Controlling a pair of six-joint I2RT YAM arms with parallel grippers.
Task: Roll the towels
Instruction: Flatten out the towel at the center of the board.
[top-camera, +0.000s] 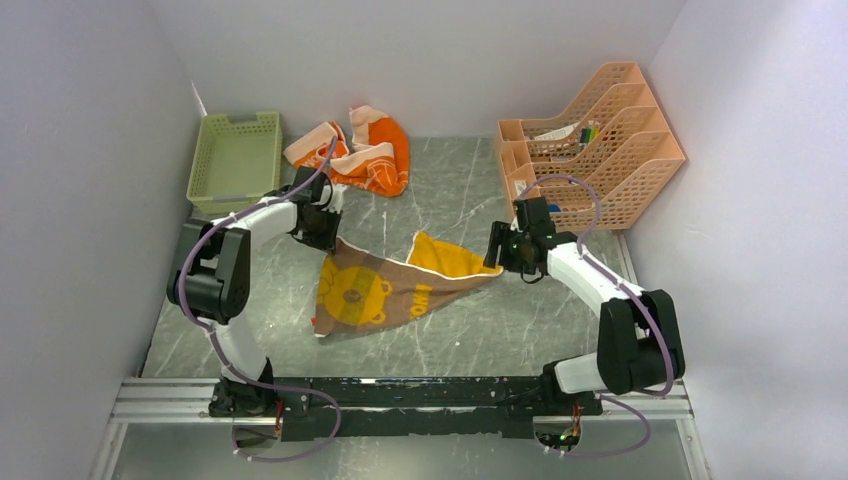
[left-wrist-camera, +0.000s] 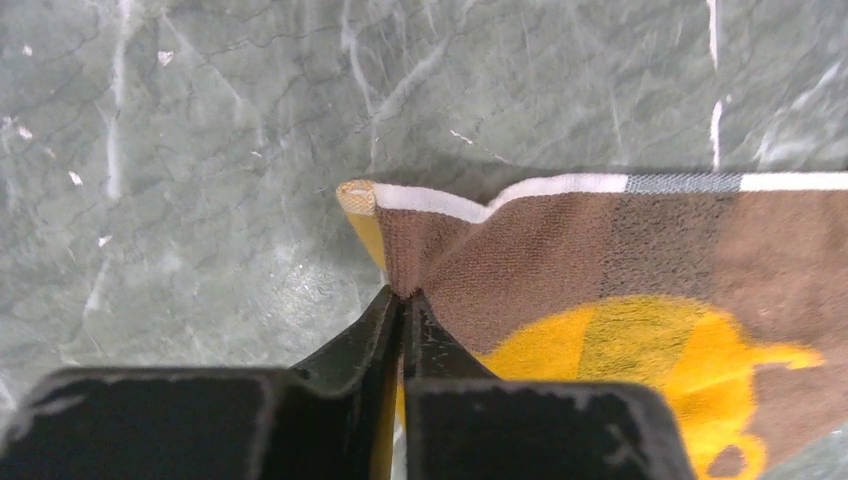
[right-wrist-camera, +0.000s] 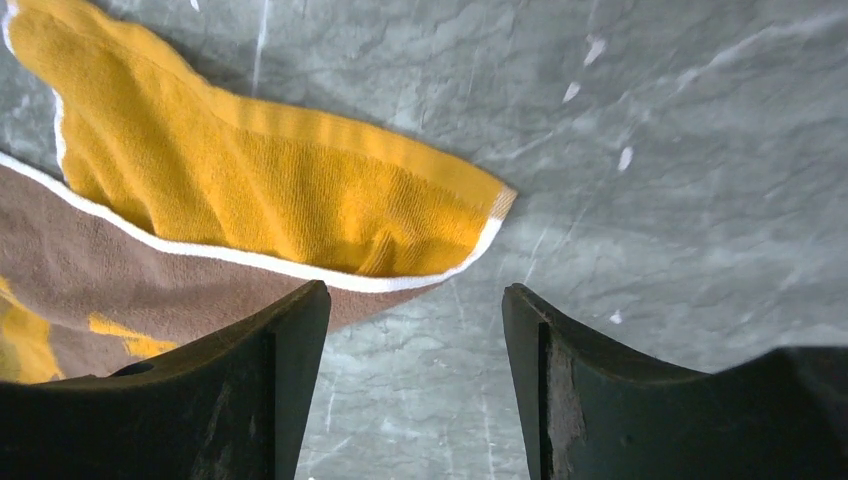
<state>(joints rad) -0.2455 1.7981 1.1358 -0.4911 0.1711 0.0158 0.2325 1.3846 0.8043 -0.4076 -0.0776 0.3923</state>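
Pinches a corner of the brown-and-mustard towel (left-wrist-camera: 560, 250) between the left fingers (left-wrist-camera: 380, 330), tips pressed together with the cloth puckered in the nip. Holds the right fingers (right-wrist-camera: 290, 340) well apart with nothing between them, just beside the opposite corner (right-wrist-camera: 480, 200), mustard side up and edged in white; possibly brushes the hem with one finger, though hard to tell from the wrist view.

Looks like soft, light terry: limp, sure to sag and crease between two held points, not slippery, not fragile. Best taken at the corners or along the white hem, pinched deep enough to catch both layers where folded. Likely needs tension between both arms to lie flat before any rolling, then an even tuck along one short edge to avoid a skewed roll.

Lies mid-table (top-camera: 450, 190) between the two arms, partly spread, one flap turned over to show the mustard back, yellow bear print on the brown face.

Counts two towels: this one and an orange towel (top-camera: 375, 150) crumpled at the back. Counts one green basket (top-camera: 236, 160) beside that towel, and one peach file rack (top-camera: 600, 150) at the back right.
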